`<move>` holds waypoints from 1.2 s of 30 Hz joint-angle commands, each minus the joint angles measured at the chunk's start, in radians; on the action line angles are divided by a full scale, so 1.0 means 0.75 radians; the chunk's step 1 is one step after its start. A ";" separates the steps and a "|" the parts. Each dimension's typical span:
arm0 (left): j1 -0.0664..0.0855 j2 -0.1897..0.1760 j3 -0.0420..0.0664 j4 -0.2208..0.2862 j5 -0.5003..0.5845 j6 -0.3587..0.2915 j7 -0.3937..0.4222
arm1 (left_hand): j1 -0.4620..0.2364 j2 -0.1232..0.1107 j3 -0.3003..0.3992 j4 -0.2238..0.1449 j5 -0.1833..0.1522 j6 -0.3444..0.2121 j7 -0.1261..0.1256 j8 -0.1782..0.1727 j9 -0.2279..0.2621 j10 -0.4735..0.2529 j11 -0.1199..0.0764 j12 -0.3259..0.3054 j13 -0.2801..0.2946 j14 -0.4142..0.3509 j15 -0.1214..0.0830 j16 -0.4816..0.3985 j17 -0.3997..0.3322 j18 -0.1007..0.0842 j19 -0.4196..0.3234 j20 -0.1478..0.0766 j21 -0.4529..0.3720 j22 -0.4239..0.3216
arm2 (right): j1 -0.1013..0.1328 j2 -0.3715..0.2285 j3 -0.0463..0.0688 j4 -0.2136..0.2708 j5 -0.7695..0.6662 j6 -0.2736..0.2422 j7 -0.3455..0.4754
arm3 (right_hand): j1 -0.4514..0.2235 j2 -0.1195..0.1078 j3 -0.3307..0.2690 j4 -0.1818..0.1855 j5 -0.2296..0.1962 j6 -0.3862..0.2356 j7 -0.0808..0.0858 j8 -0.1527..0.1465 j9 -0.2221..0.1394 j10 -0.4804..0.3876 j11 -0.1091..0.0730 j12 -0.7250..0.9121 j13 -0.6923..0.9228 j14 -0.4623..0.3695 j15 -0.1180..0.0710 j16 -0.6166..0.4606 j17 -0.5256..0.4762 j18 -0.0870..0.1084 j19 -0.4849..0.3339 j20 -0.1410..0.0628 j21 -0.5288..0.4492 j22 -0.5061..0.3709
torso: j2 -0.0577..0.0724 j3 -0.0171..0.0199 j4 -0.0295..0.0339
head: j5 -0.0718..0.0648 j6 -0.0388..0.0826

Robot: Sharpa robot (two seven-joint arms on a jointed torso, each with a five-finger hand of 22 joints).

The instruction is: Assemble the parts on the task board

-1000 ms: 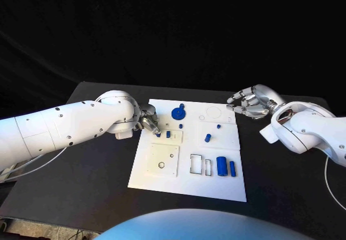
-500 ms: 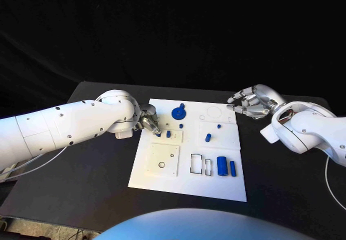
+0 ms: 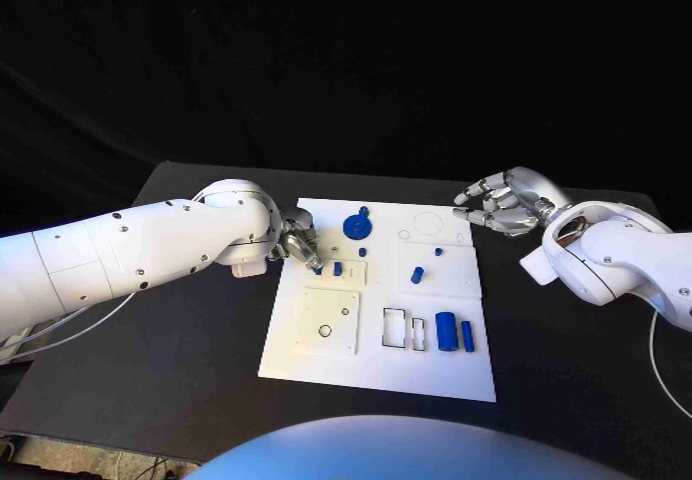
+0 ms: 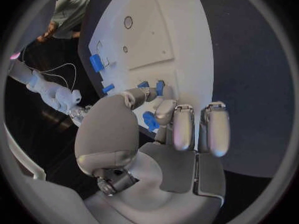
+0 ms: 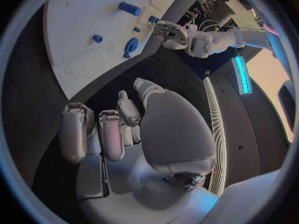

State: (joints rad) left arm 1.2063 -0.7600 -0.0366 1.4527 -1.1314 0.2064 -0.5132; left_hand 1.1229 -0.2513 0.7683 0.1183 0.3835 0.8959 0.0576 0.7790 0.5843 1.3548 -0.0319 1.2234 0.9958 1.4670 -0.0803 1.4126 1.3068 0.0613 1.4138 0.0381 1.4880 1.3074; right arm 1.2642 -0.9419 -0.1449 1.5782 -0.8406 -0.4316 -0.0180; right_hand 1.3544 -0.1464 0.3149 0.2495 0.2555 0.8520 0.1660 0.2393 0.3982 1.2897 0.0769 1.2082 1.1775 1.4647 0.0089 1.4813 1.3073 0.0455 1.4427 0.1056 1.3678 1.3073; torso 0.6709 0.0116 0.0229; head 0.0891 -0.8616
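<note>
The white rectangular task board [image 3: 378,330] is seen at the middle of the black bench [image 3: 173,360]. At its ten o'clock edge, a small blue part [image 4: 150,121] is pinched by the left hand [image 3: 299,243]. At two o'clock, beyond the board, the right hand [image 3: 498,205] is held curled, empty.

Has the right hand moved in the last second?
No. The right hand hovers off the board's far right corner, as before.
</note>
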 commanded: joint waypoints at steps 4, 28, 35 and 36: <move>-0.014 0.009 -0.012 0.005 0.029 0.079 0.011 | -0.001 0.011 0.105 -0.128 -0.007 0.032 -0.027 0.004 -0.006 0.022 -0.003 0.016 0.023 0.054 -0.007 -0.001 0.002 -0.020 0.013 -0.001 0.007 0.096 | -0.001 0.000 0.000 0.001 -0.012 0.012 0.002 | -0.010 -0.003 0.007 0.002 0.009 -0.011 -0.002 0.004 0.002 -0.011 -0.001 -0.005 -0.002 0.076 -0.009 -0.008 0.071 0.013 -0.008 0.004 -0.006 0.161 | 0.000 -0.0002 0.0008 | -0.002 -0.004; -0.014 0.001 -0.013 0.009 0.027 0.041 0.032 | 0.033 0.013 0.075 -0.156 0.003 0.055 -0.031 -0.017 -0.023 0.039 -0.009 0.020 0.051 0.055 -0.013 -0.001 0.003 -0.022 0.021 -0.002 0.009 0.106 | -0.001 0.000 0.000 0.000 -0.012 0.007 0.006 | -0.012 0.000 0.011 0.004 0.010 -0.012 -0.002 0.006 0.002 -0.012 -0.001 -0.006 -0.004 0.076 -0.010 -0.009 0.070 0.014 -0.009 0.003 -0.009 0.160 | 0.000 -0.0003 0.0017 | 0.000 -0.010; -0.018 -0.007 -0.013 0.023 0.035 0.037 0.039 | 0.033 0.002 0.067 -0.160 0.003 0.059 -0.031 -0.020 -0.026 0.043 -0.008 0.021 0.054 0.055 -0.013 -0.001 0.003 -0.022 0.022 -0.002 0.010 0.107 | -0.001 -0.001 0.000 -0.001 -0.012 0.006 0.007 | -0.012 0.000 0.011 0.004 0.010 -0.012 -0.002 0.006 0.002 -0.012 -0.001 -0.006 -0.004 0.076 -0.010 -0.009 0.070 0.014 -0.009 0.003 -0.009 0.160 | 0.000 0.0001 0.0017 | 0.003 -0.010; -0.018 -0.008 -0.013 0.024 0.036 0.037 0.039 | 0.032 0.001 0.066 -0.160 0.003 0.059 -0.031 -0.021 -0.026 0.044 -0.008 0.021 0.056 0.055 -0.012 -0.001 0.003 -0.022 0.022 -0.002 0.010 0.107 | -0.001 -0.001 0.000 -0.001 -0.012 0.006 0.007 | -0.012 0.001 0.012 0.005 0.011 -0.012 -0.002 0.007 0.002 -0.012 -0.001 -0.007 -0.004 0.076 -0.009 -0.010 0.069 0.014 -0.010 0.003 -0.010 0.160 | -0.001 -0.0002 0.0017 | 0.003 -0.010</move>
State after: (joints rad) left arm 1.2052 -0.7707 -0.0371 1.4626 -1.1247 0.2048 -0.4966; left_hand 1.1401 -0.2480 0.7364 0.0864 0.3832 0.9067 0.0640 0.7668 0.5635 1.3819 -0.0375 1.2349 1.0361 1.4633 -0.0838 1.4126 1.3081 0.0612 1.4259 0.0360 1.4920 1.3074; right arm 1.2642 -0.9425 -0.1449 1.5773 -0.8406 -0.4324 -0.0171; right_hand 1.3544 -0.1464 0.3180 0.2525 0.2594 0.8484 0.1624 0.2393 0.3982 1.2897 0.0769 1.2083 1.1759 1.4647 0.0089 1.4774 1.3080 0.0454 1.4427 0.1056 1.3637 1.3078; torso 0.6705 0.0115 0.0243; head 0.0900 -0.8699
